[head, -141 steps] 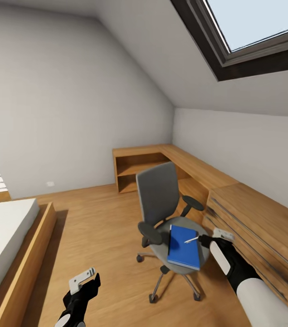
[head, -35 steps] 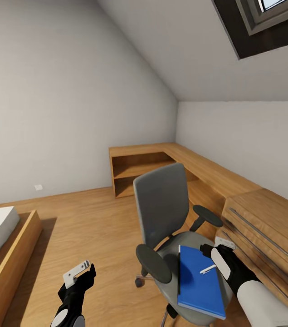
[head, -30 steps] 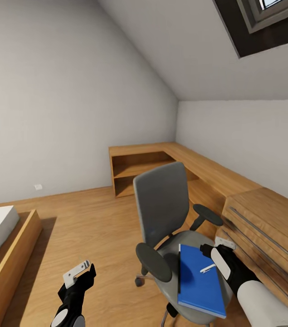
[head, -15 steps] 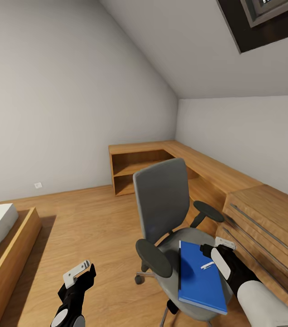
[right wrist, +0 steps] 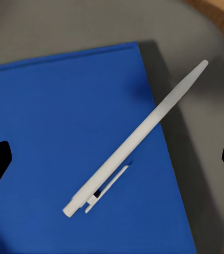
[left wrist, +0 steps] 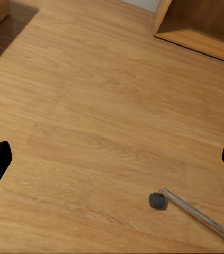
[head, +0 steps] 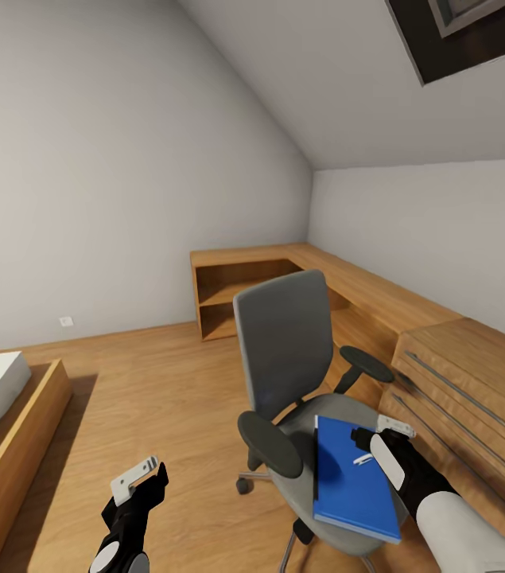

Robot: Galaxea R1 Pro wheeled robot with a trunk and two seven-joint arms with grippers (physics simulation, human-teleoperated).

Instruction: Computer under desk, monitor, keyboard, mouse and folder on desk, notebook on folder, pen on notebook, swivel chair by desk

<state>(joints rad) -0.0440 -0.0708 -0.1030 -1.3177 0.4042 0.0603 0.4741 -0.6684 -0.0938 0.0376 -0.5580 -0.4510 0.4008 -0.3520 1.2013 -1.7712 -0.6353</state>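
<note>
Because the pen lies loose on the folder, which itself rests on the seat of the swivel chair, the step in hand looks like picking that pen off first. The right gripper hovers just over it with its jaws spread wide, both fingertips well apart at either side of the right wrist view. A good pick would centre the jaws across the pen's thin barrel and come straight down, closing gently (a thin pen rolls easily on a smooth cover). Pressing hard could tip the folder, whose near corner overhangs the seat. The left gripper hangs empty beside the chair, above the floor, jaws also apart. Beyond the chair stand a wooden drawer unit and a corner shelf; the chair's near armrest crowds any approach from the left.
</note>
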